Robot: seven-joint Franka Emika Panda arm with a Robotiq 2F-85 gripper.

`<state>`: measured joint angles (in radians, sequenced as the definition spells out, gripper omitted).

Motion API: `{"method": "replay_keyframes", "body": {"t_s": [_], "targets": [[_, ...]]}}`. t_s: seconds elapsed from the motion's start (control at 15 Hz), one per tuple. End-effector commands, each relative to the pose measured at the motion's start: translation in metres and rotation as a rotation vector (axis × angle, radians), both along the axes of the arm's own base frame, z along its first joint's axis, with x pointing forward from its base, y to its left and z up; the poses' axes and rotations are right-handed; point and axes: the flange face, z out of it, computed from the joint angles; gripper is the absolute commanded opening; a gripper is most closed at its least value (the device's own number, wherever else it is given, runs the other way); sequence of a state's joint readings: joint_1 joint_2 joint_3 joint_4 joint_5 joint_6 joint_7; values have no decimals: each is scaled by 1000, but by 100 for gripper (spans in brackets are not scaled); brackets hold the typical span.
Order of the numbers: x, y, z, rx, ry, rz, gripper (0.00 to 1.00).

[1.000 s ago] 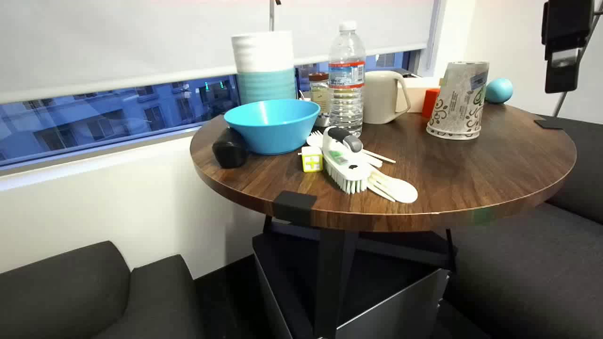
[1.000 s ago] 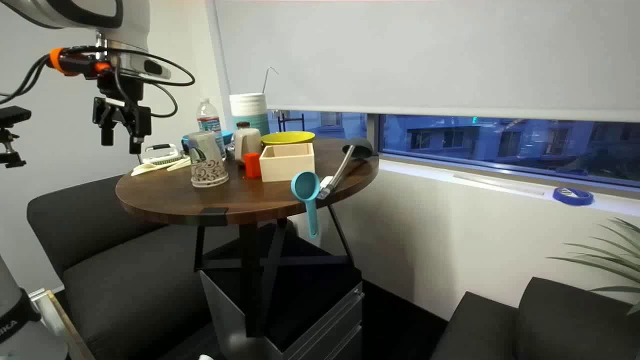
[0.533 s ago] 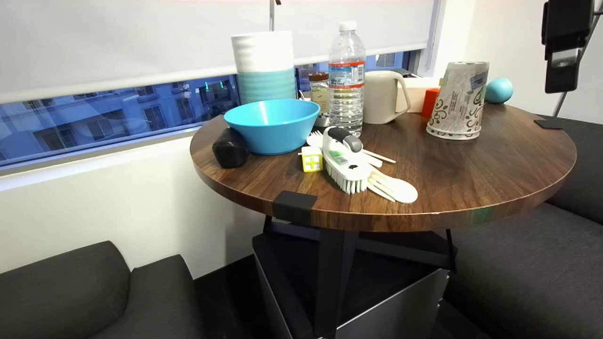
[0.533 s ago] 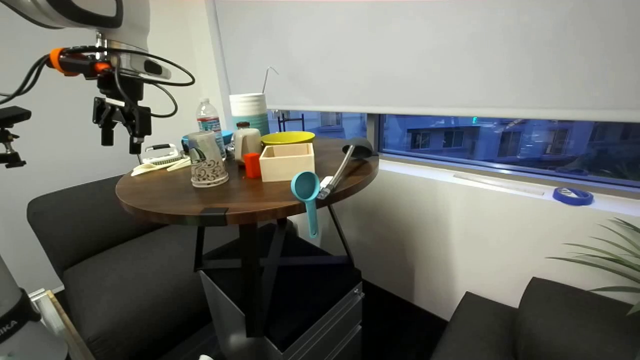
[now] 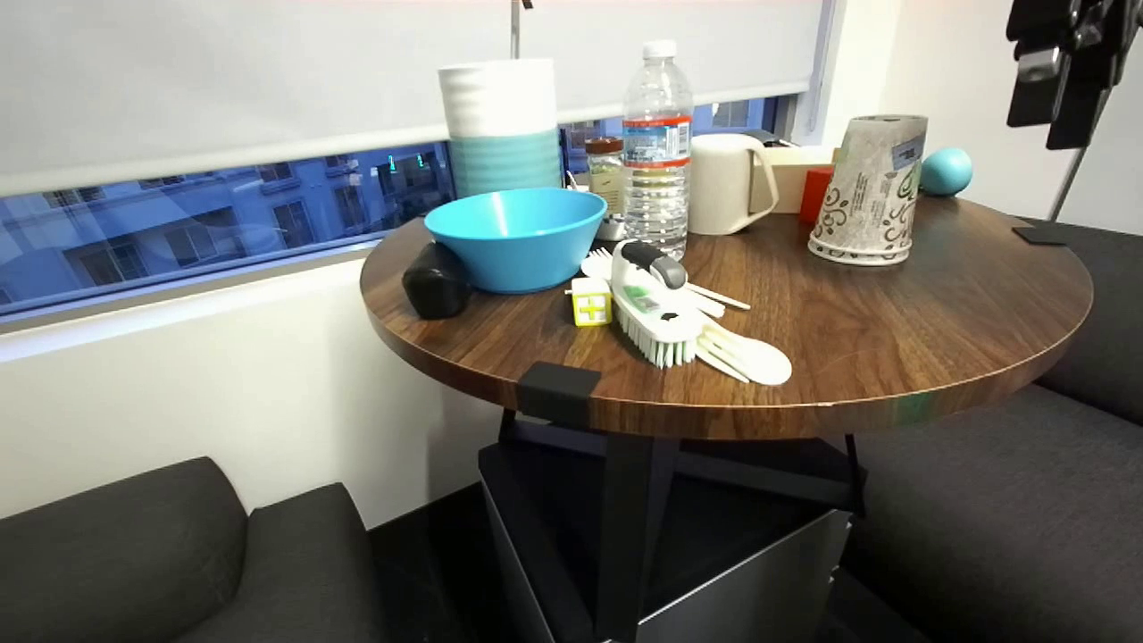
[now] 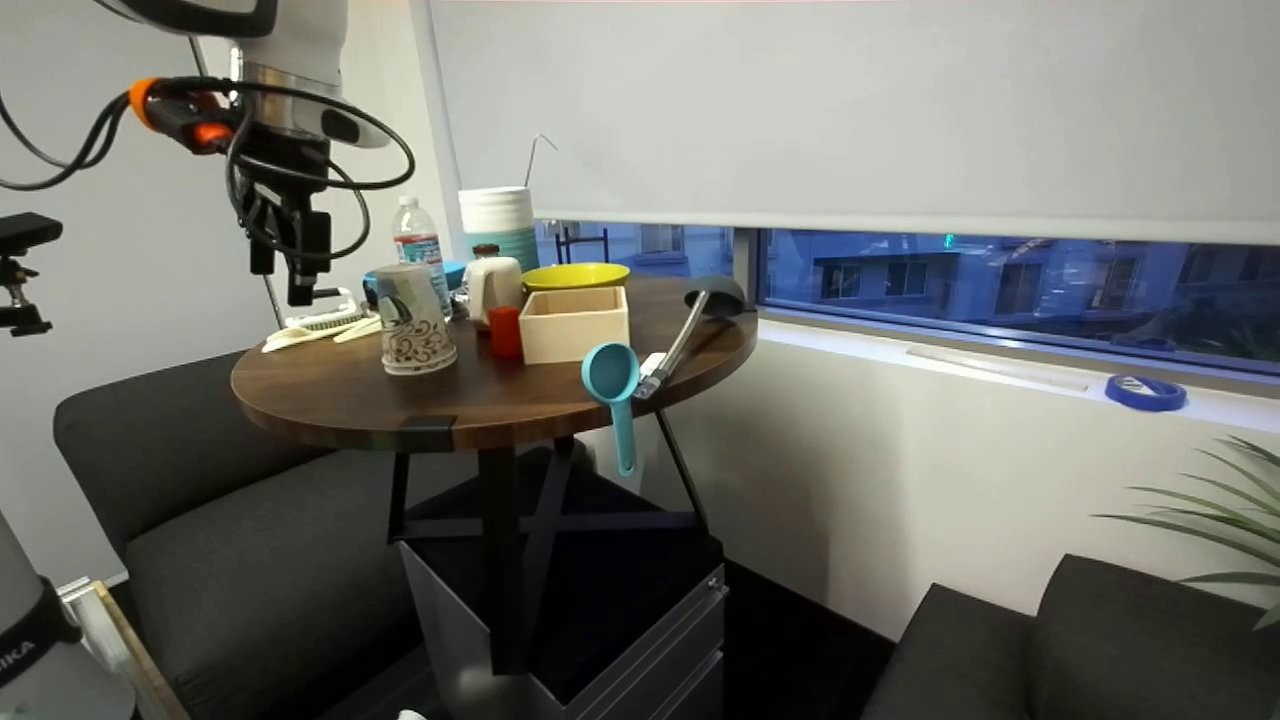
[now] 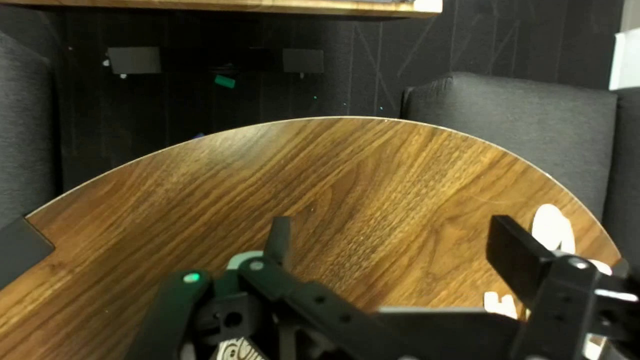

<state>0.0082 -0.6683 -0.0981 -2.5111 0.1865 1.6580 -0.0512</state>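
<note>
Black two-fingered pincer point(image 6: 282, 284): spread wide | shifted right in an exterior view | grey swirl-patterned cup point(image 6: 415, 322): whole there, cropped in wrist view

In an exterior view we're close in, a little above the counter point(image 5: 946, 339), scrub brush point(image 5: 656, 313) up front, facing obliquely across to the window point(image 5: 223, 228); in an exterior view we're further back, on the blue scoop point(image 6: 610, 372) side, angled the opposite way along that window. The bottle point(image 5: 658, 147) and upturned cup point(image 5: 864, 192) turn up in both exterior views! And the wrist view peers steeply down past the end effector point(image 7: 392, 240), onto counter and floor point(image 7: 370, 55).
</note>
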Motion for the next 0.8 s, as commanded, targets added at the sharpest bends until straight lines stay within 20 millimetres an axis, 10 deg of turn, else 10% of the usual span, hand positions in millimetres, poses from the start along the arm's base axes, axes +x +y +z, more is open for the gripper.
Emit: {"method": "replay_keyframes", "body": {"t_s": [0.0,0.73], "targets": [[-3,-31,12,114,-13,-161,100],[63,-76,12,203,-83,-739,100]]}}
